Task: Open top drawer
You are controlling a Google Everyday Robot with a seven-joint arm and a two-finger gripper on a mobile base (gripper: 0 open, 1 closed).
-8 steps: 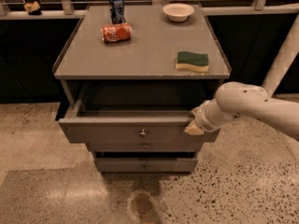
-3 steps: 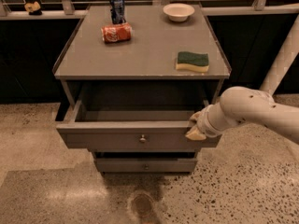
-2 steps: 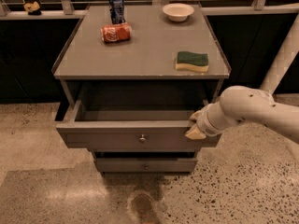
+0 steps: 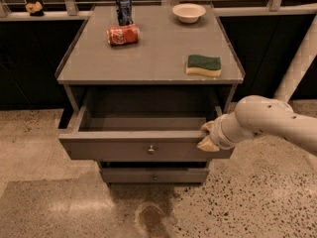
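The top drawer [image 4: 119, 150] of the grey cabinet stands pulled out toward me, its plain grey inside showing and nothing visible in it. Its small round metal knob [image 4: 151, 150] sits at the centre of the front. My gripper [image 4: 208, 135] comes in from the right on a white arm and rests at the right end of the drawer's front edge, touching its top rim. A narrower drawer [image 4: 153, 175] below it is closed.
On the cabinet top [image 4: 148, 53] lie a tipped red can [image 4: 123, 34], an upright blue can [image 4: 124, 8], a white bowl [image 4: 188, 12] and a green and yellow sponge [image 4: 203, 65]. A white post [image 4: 297, 68] slants at the right. Speckled floor surrounds the cabinet.
The top drawer has slid further out toward me since the earliest frame, and my gripper has moved with its front edge. Little has changed over the last second.
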